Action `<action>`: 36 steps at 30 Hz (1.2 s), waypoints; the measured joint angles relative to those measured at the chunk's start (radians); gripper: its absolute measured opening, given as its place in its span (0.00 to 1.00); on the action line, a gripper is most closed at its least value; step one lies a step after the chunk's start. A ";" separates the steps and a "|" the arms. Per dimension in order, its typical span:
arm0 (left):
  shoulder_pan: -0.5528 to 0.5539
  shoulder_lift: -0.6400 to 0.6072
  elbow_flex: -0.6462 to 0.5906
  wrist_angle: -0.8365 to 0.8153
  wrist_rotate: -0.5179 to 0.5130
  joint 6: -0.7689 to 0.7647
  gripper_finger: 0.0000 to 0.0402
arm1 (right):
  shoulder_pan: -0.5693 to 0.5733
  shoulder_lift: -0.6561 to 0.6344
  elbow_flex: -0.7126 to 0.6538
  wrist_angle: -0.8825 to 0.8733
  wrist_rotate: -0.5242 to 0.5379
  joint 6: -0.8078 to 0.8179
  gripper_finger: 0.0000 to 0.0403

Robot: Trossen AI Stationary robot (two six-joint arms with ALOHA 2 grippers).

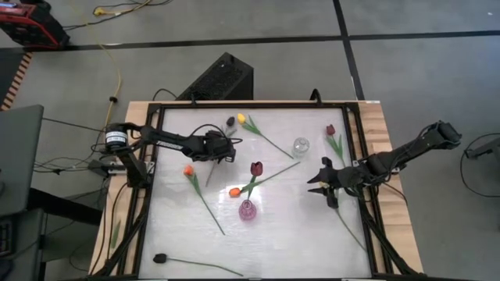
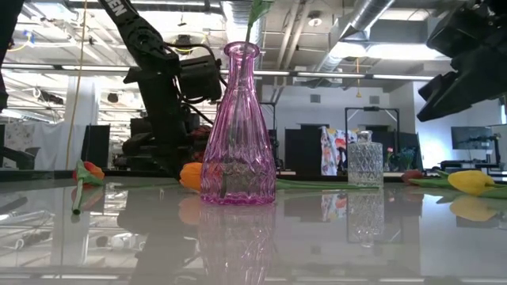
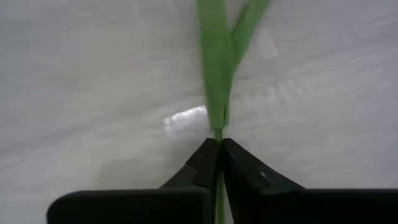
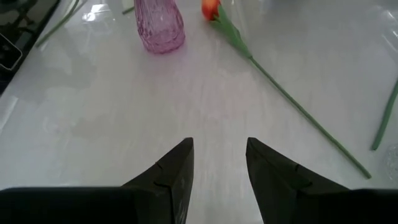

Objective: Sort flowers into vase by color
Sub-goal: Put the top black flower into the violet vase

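We see the left gripper (image 3: pixel 219 146) pinched tight on the thin green stem (image 3: pixel 219 93) of a dark maroon artificial tulip (image 1: pixel 230 122), back-left part of the white glossy table (image 1: pixel 297 234). Right gripper (image 4: pixel 219 163) hovers over the table's right side, fingers (image 4: pixel 177 163) apart, holding nothing. Pink ribbed glass vase (image 1: pixel 247 210) stands near centre-front with a maroon tulip (image 1: pixel 256 168) in it. Small clear glass vase (image 1: pixel 301 146) sits further back. Orange-red tulip (image 1: pixel 233 192) lies just beside the pink vase; another orange tulip (image 1: pixel 188 170), a yellow one (image 1: pixel 241 119) and another maroon one (image 1: pixel 330 130) lie loose on the table.
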 joint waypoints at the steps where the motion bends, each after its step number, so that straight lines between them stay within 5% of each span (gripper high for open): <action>1: -0.003 -0.005 0.000 0.000 -0.010 0.007 0.01 | 0.000 0.000 0.000 -0.001 0.000 0.008 0.43; 12: -0.098 -0.242 -0.005 0.131 -0.242 0.155 0.00 | 0.002 0.000 0.001 0.009 -0.005 0.069 0.43; 20: -0.249 -0.414 -0.004 0.418 -0.343 0.448 0.00 | 0.054 0.011 0.001 0.246 -0.030 0.029 0.43; 27: -0.324 -0.396 -0.003 0.781 -0.151 0.788 0.00 | 0.073 0.110 0.001 0.645 0.015 -0.209 0.43; 36: -0.310 -0.361 -0.002 1.036 0.106 0.907 0.00 | -0.020 0.215 0.003 1.012 0.030 -0.397 0.43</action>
